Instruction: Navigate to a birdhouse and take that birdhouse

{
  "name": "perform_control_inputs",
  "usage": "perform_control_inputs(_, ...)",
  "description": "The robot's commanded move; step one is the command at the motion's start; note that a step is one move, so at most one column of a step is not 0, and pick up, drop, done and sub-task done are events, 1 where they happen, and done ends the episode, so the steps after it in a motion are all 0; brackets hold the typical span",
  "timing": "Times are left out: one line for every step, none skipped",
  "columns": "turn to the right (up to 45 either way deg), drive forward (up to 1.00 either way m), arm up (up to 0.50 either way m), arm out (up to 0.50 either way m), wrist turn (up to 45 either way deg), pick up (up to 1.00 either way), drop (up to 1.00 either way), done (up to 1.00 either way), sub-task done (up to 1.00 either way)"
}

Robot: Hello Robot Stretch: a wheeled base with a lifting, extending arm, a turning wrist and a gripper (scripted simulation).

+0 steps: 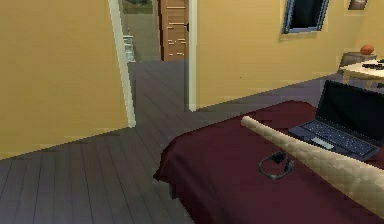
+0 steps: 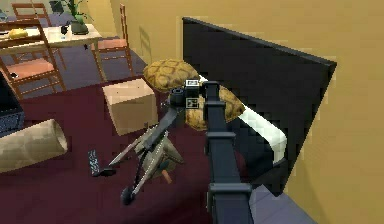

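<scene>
We take the bed (image 1: 220,165), with its dark red cover, as our landmark. Nearest to us, the dark arm (image 2: 226,175) reaches over the bed and ends in the tool (image 2: 122,178), whose thin fingers (image 2: 140,150) slant down toward the cover. A small brown-and-grey thing (image 2: 168,160) lies on the bed right at the fingers. It may be the birdhouse, but it is too small for us to be sure. With it there, we cannot tell whether the tool holds anything, nor how its fingers stand.

Near it on the bed lies a small dark object (image 2: 93,162), and a pale wooden baseball bat (image 1: 320,165) stretches across the cover. Farther up the bed sits a tan box (image 2: 130,105), and past it two brown patterned pillows (image 2: 170,75) lean at the black headboard (image 2: 270,85). A dark laptop (image 1: 345,120) sits with its lid up on the bed beside the bat.

Beyond the bed stands a white surface (image 2: 50,38) with wooden chairs (image 2: 30,70) around it and a potted plant (image 2: 78,22) on it. Off the bed's foot, grey plank floor (image 1: 90,170) leads through a doorway (image 1: 160,50) in the yellow wall to a wooden door (image 1: 175,30).
</scene>
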Motion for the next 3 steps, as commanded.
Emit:
perform_control_inputs(0.0,0.00,0.00,0.00,45.0,0.00,0.00,0.00,0.00)
perform_control_inputs(0.0,0.00,0.00,0.00,33.0,0.00,0.00,0.00,0.00)
perform_control_inputs(0.0,0.00,-0.30,0.00,0.0,0.00,0.00,0.00,0.00)
